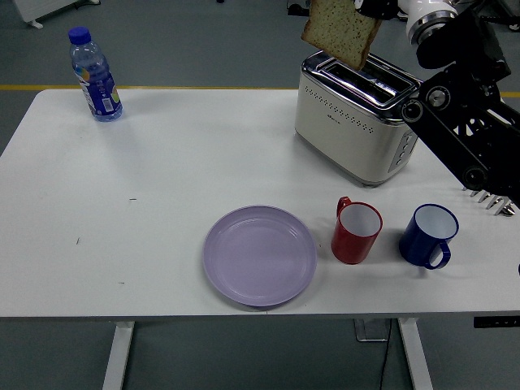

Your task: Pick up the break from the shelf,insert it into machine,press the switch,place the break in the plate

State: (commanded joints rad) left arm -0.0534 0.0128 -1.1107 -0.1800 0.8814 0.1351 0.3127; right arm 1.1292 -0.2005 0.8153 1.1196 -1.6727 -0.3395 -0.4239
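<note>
Head view gives you the toaster (pixel 355 122) as your landmark, standing at the far right of the white table (pixel 162 203). Your right hand (pixel 382 6) is mostly cut off by the picture's top edge; what shows of it pinches the slice of bread (pixel 341 31) by its upper right corner. The bread hangs tilted, clear above the toaster's slots and not touching them. Your right arm (pixel 467 114) runs down the right side, just beside the toaster's right end.

Nearer to you than the toaster stand a red mug (pixel 356 231) and, to its right, a blue mug (pixel 428 236), apart from each other; both have white insides and hold nothing you can see. Left of the red mug, near the table's front edge, lies the lilac plate (pixel 260 255), bare. Well to the left of the toaster, at the far left corner, a water bottle (pixel 94 75) with a blue cap stands upright; its blue label is too small to read. A small mark on the toaster's front is also unreadable.
</note>
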